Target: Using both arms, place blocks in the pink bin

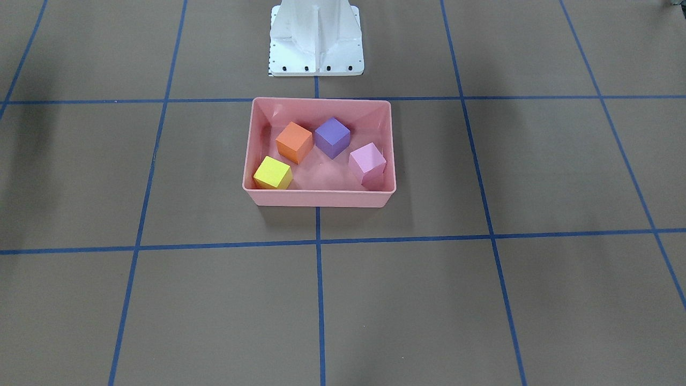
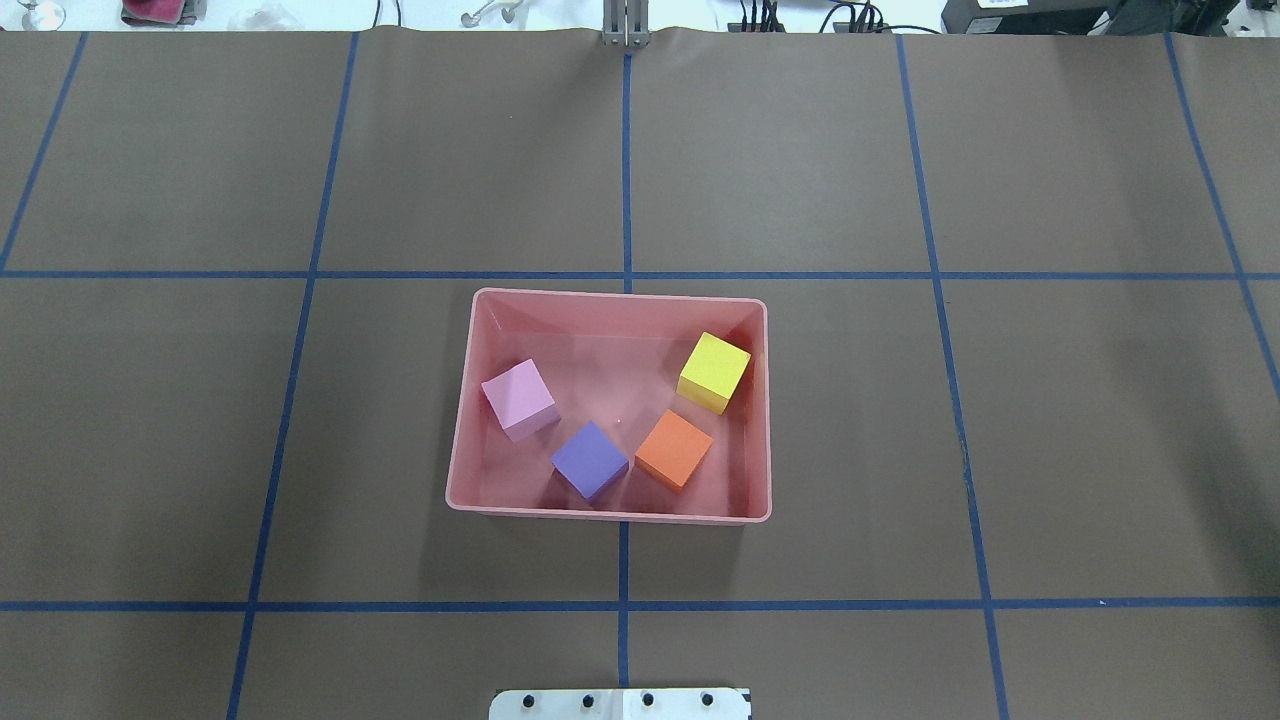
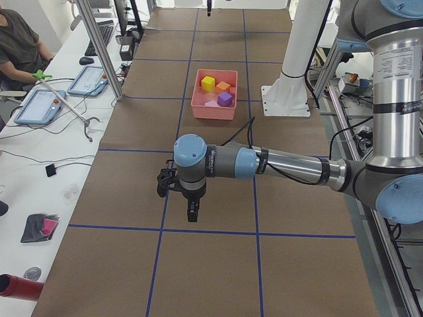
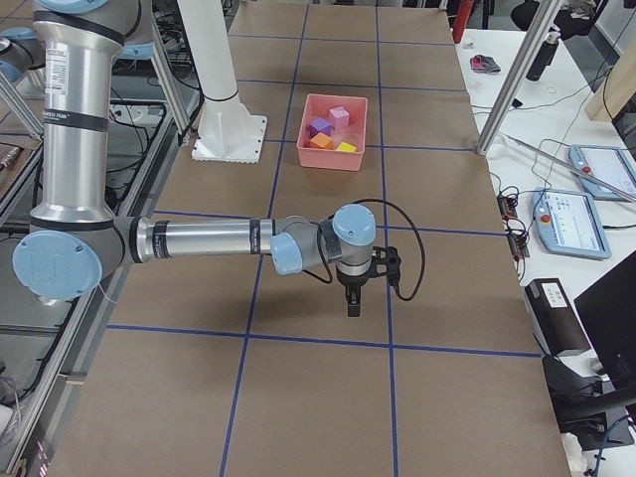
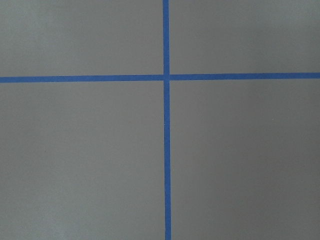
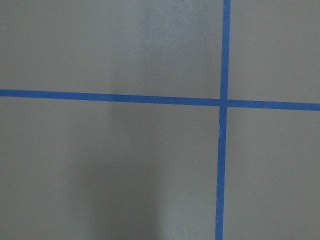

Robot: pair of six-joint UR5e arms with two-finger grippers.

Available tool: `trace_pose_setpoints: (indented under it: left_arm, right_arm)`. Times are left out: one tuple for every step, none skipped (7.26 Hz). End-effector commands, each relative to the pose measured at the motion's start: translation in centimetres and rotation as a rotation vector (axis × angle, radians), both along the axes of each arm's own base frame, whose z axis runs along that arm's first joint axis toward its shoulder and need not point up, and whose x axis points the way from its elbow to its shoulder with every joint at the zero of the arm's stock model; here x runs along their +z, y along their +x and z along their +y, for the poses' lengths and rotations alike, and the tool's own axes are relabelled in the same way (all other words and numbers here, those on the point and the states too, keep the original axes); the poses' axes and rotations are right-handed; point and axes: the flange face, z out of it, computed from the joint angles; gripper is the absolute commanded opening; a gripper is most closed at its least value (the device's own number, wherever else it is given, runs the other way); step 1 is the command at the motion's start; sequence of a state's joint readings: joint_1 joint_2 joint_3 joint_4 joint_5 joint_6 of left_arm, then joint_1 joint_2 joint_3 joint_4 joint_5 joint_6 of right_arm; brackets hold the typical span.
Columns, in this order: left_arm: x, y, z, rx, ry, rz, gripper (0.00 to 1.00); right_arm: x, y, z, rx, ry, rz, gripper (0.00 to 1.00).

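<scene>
**A:** Anything left to pick up?

**B:** I judge not. The orange cube (image 2: 674, 450), yellow cube (image 2: 714, 372), light pink cube (image 2: 519, 399) and purple cube (image 2: 589, 460) all sit inside the pink bin (image 2: 620, 315), mid-frame. Best to hold the arms away from it.

**A:** Fingers?

**B:** For the left gripper (image 3: 192, 212) and right gripper (image 4: 352, 303), I can't tell how far open they are; neither holds a cube. The brown table (image 2: 800, 150) has a blue tape (image 2: 627, 150) grid, with tablets (image 3: 38, 105) at far left.

My overhead looks down from behind the white base (image 2: 620, 705), my front camera faces it, both share the pink bin (image 2: 465, 450), side cameras along the table (image 3: 218, 277), wrists close over tape (image 5: 166, 150).
</scene>
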State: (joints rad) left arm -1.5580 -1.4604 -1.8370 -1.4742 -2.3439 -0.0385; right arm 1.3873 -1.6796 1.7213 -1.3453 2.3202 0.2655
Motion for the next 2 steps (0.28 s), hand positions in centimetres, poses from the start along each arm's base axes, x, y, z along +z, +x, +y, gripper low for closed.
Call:
trace_pose_setpoints:
  left_arm:
    - [-0.03,0.04,-0.01,0.001,0.001,0.0,1.0]
    - [-0.19,0.04,-0.08,0.001,0.005,0.0,1.0]
  right_arm:
    - [0.21,-0.2,-0.26,-0.031,-0.018,0.013,1.0]
    - [0.45,-0.01,-0.39,-0.064,0.013,0.016,1.0]
